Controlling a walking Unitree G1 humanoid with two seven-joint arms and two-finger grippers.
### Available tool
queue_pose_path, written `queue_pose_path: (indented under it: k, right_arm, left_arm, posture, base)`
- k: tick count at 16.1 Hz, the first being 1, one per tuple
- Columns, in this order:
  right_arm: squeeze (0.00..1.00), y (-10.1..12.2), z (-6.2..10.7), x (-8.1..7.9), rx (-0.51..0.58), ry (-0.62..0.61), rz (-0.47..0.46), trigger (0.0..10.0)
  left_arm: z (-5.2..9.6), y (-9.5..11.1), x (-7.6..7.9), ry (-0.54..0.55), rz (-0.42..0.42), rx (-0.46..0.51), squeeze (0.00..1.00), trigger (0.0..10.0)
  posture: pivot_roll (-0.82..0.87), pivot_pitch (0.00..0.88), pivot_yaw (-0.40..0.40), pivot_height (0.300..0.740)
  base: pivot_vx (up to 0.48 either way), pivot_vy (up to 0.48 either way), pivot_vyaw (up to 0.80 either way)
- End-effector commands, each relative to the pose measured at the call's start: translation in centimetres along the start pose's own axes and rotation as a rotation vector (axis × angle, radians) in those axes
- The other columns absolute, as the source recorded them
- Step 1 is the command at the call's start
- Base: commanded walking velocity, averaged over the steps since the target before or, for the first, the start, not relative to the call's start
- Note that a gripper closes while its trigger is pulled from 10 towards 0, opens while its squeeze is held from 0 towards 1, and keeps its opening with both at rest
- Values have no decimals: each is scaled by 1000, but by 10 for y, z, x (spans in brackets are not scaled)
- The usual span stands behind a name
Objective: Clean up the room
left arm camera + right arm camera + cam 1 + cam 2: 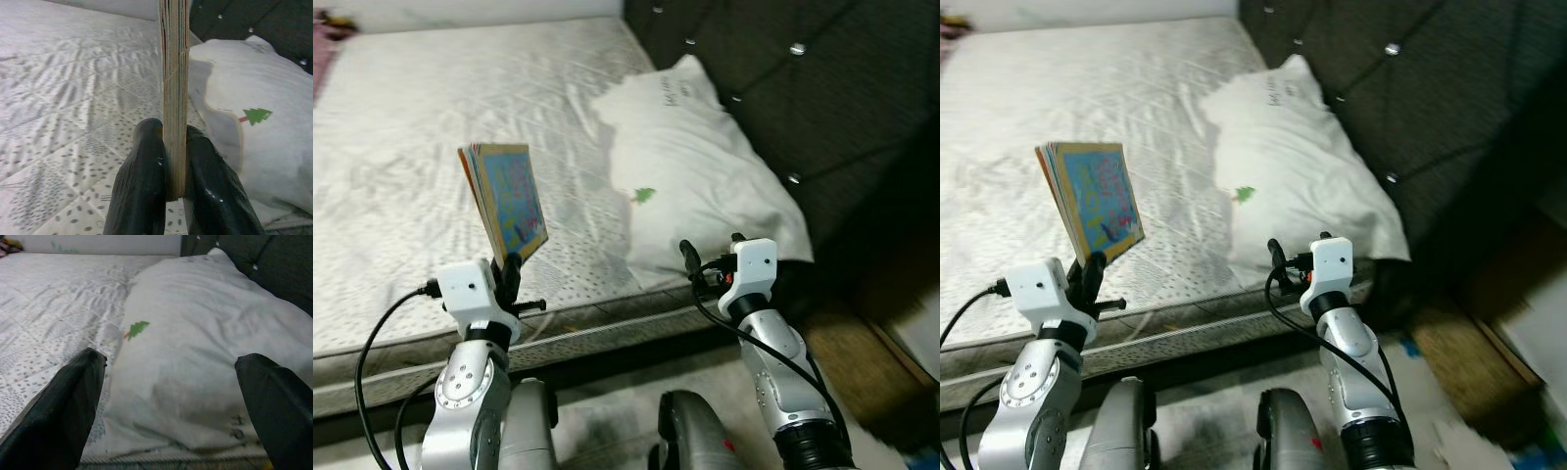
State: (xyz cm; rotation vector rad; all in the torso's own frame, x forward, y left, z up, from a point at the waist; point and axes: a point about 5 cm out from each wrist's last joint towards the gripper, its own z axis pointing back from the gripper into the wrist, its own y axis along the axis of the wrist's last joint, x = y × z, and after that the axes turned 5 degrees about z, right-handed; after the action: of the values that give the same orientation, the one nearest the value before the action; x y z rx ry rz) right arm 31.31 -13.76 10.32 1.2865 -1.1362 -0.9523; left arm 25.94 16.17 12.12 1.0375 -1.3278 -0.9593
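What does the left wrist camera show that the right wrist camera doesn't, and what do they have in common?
Left wrist view: the left gripper shut on a thin book, seen edge-on and upright between the black fingers.

Right wrist view: the right gripper open and holding nothing, its fingers spread wide before the near end of the pillow.

Both: the white pillow with its small green tree print, the patterned mattress and the dark tufted headboard.
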Motion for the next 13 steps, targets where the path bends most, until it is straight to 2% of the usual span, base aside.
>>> queue_pose_path:
  k: [1,6,13]
  right_arm:
    - [0,1,-1,-1,3,15,4,10000]
    - [0,0,-1,-3,2,30,13,10000]
    - [0,-2,-1,-4,-5,46,10,10000]
  left_arm:
    - [-1,10,2,5,-12,50,0,10000]
    - [-3,10,4,-5,-4,50,0,10000]
    - [-3,10,6,-5,-4,52,0,10000]
  posture:
    - [-31,173,-30,621]
    - [-32,168,-31,621]
    - [-33,172,-32,551]
  base:
    - [0,0,0]
    - [0,0,0]
    - [0,0,0]
